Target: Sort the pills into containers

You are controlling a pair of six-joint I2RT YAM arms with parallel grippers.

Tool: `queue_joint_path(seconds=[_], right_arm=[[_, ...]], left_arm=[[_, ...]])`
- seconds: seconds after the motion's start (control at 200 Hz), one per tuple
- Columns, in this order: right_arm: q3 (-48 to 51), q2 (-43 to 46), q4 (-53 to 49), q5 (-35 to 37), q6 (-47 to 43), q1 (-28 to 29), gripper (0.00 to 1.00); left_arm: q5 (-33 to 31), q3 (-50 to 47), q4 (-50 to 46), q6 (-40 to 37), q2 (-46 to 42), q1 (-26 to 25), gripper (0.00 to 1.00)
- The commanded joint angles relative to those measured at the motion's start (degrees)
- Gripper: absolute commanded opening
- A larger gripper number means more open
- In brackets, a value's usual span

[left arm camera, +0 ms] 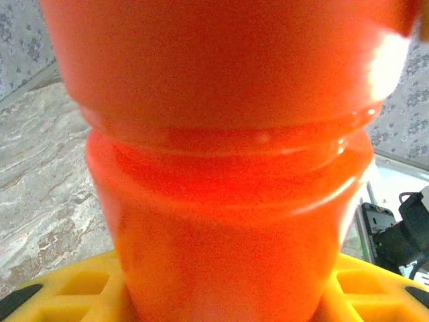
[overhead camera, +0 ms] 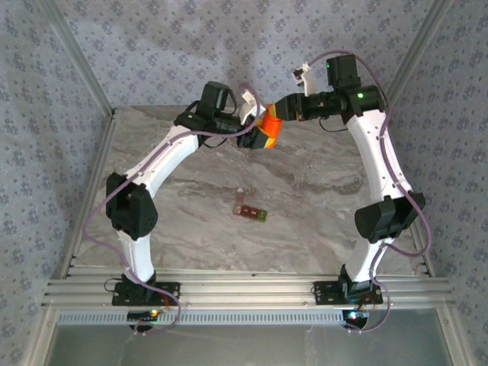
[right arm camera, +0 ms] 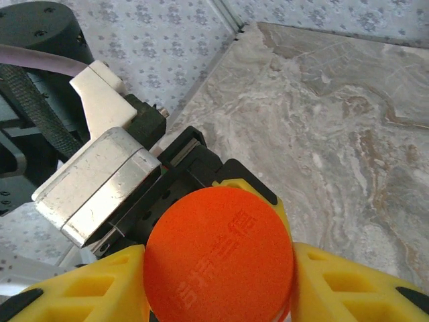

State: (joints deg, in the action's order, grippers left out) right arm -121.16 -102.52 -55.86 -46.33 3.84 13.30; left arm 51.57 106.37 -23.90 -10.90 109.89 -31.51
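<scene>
Both arms meet high over the far middle of the table, with the orange bottle (overhead camera: 267,131) held in the air between them. The left claw (overhead camera: 258,139) is clamped on the bottle's body: from its wrist the orange wall (left arm camera: 228,201) rises between the yellow fingers (left arm camera: 74,295). The right claw (overhead camera: 273,120) comes in from about 3 o'clock, end-on to the cap (right arm camera: 218,261). Its yellow fingers (right arm camera: 355,282) lie tight against the cap on both sides with no gap that I can make out, so I take it as gripped. The bottle's long axis seems to run along that claw, cap toward 3 o'clock and base toward 9.

What the next move turns on, to my eye, is the twist: one claw holding the body fast while the other turns the cap about that shared axis. The pills, I judge, are inside.

The containers (overhead camera: 250,209) lie flat near the middle of the table, well apart from the bottle. From the claws they are at about 6 o'clock, and they sit roughly midway between the two arm bases, so neither arm is clearly nearer. The strip's long axis runs from 10 to 4 o'clock, with the green end at 4.

The table (overhead camera: 320,191) is smooth grey marbling, bare around the strip. Patterned walls (overhead camera: 46,91) close it in on the left, right and far sides, which leaves fair room to bring the bottle down.
</scene>
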Motion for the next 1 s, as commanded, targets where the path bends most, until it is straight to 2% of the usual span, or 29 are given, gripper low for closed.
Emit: queue_joint_path(seconds=[0.0,0.24,0.415,0.61,0.84,1.0], right_arm=[[2.17,2.50,-0.14,5.99,2.02,2.45,0.50],[10.26,6.87,6.04,21.08,10.36,8.75,0.50],[19.22,11.30,15.16,24.18,18.42,10.52,0.50],[20.23,12.43,19.08,18.69,19.33,7.08,0.57],[19.33,13.78,22.95,9.78,20.01,1.46,0.79],[22.88,17.07,25.95,5.87,20.59,-1.35,0.85]], left_arm=[[-0.49,2.03,3.35,0.56,-0.02,0.20,0.00],[-2.18,1.83,5.74,1.93,-0.11,0.38,0.00],[-2.45,1.83,6.55,2.54,-0.13,0.49,0.00],[-2.19,1.83,6.46,2.41,-0.37,0.54,0.00],[-1.98,1.71,6.07,2.33,-0.37,0.64,0.00],[-1.84,1.82,5.97,2.35,-0.51,0.65,0.00]])
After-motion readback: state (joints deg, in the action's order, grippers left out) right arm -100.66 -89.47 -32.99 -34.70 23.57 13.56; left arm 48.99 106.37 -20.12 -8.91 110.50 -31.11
